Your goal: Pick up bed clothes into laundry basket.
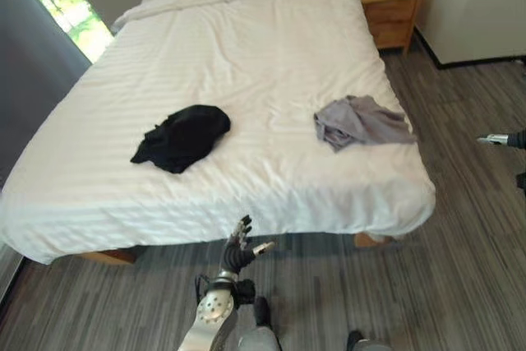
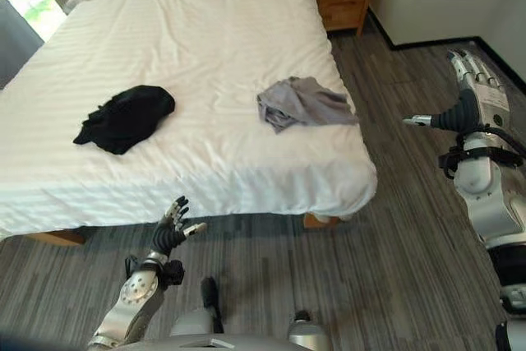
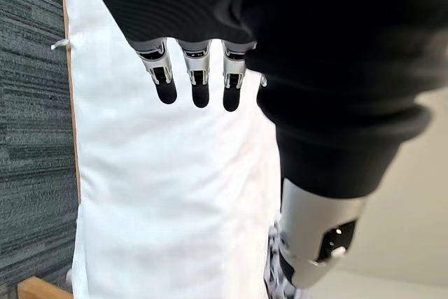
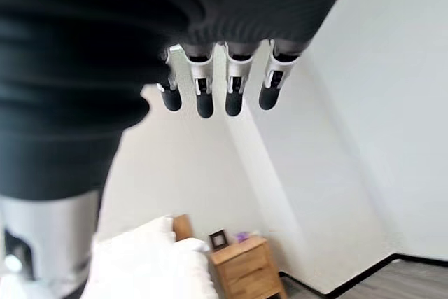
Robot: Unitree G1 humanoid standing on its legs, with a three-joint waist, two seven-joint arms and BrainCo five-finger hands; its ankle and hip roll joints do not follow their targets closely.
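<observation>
The left robot hand (image 2: pixel 170 232) hangs over the grey plank floor (image 2: pixel 394 252) just short of the foot of the bed (image 1: pixel 246 63), fingers straight and released, holding nothing. Off to the right, beside the bed, the right robot hand (image 2: pixel 475 92) is raised with fingers extended and released too, thumb pointing toward the mattress. On the white striped duvet lie two garments, well apart: a crumpled black garment (image 1: pixel 182 136) toward the left and a grey garment (image 1: pixel 358 121) near the right edge. A wooden nightstand (image 1: pixel 393 7) stands beside the bed's head, by the wall.
</observation>
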